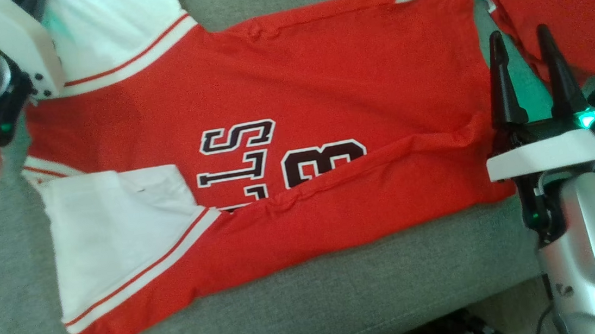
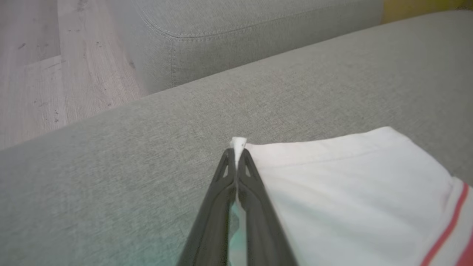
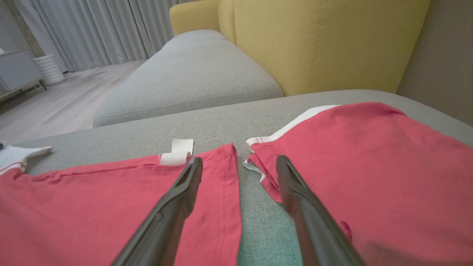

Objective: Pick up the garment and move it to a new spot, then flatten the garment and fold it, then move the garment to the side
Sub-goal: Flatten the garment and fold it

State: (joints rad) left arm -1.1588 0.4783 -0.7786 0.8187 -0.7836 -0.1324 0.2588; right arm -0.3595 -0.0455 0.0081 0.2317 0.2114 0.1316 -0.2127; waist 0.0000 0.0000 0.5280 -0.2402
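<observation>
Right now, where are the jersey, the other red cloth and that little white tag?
jersey (image 1: 321, 77), head view, red body above the lettering.
red cloth (image 1: 560, 0), head view, its plain red middle.
white tag (image 3: 176, 157), right wrist view, the curled lower part.

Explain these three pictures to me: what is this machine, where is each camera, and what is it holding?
It is a two-armed robot. One camera sits on its head, looking down; one sits on each wrist, looking forward along that arm. A red jersey lies on a grey sofa, with another red cloth beside it. The left fingers are shut on the tip of the jersey's white sleeve. The right fingers are open, holding nothing, by the jersey's hem.
</observation>
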